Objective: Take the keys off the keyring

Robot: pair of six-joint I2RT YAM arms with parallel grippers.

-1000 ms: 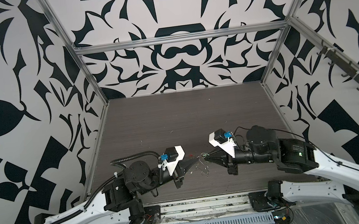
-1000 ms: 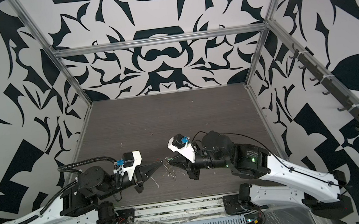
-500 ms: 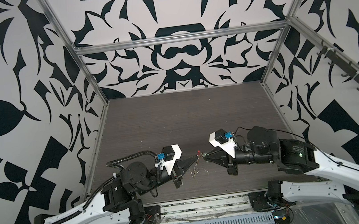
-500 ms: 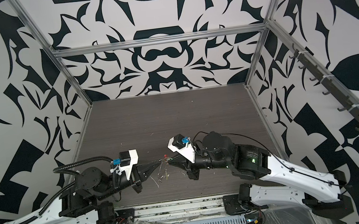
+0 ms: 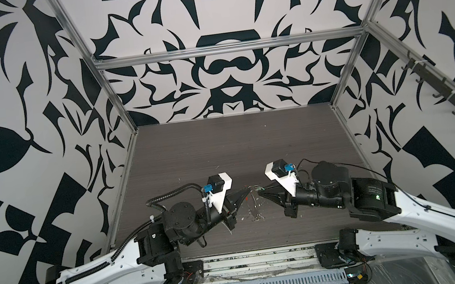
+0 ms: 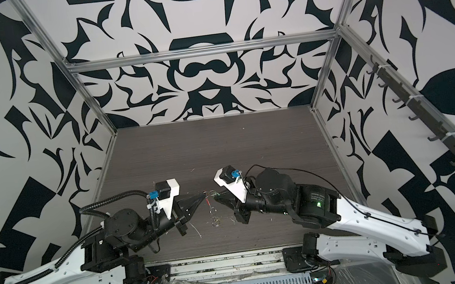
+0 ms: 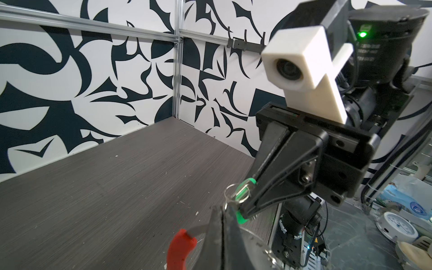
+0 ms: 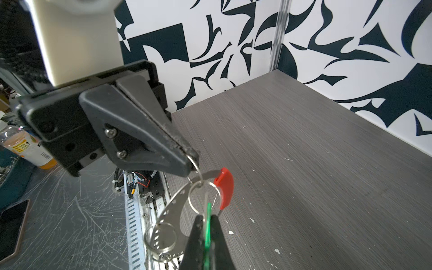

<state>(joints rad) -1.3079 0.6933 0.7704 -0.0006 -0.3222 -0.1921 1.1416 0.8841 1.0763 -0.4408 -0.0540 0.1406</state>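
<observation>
Clamping thin metal, your left gripper (image 8: 192, 161) is clenched on a thin wire hoop just above where the keyring's grey steel leaves the red sleeve (image 8: 224, 187), a curved, smooth plastic piece right beside the fingertips. Facing it, almost tip to tip, your right gripper (image 8: 205, 221) is clenched too, pinching the green-tagged key (image 8: 208, 208) by its flat, translucent tag.

I read this as anchor and pull: one claw fixes the hoop in the air, and the opposite one holds the key so that its small split ring (image 8: 189, 196) can be worked along and off. That round, shiny wire ring is threaded on the hoop between the two tips.

Below them hangs a curved, perforated steel band (image 8: 173, 208), with a second split ring (image 8: 146, 236) dangling at its lower end. Whether the yellow-tagged key hangs there I cannot tell. By my judgement, nothing is free yet.

Farther out, under both grippers, lies the table (image 8: 304, 163) — dark grey woodgrain, matte, dotted with white flecks.
</observation>
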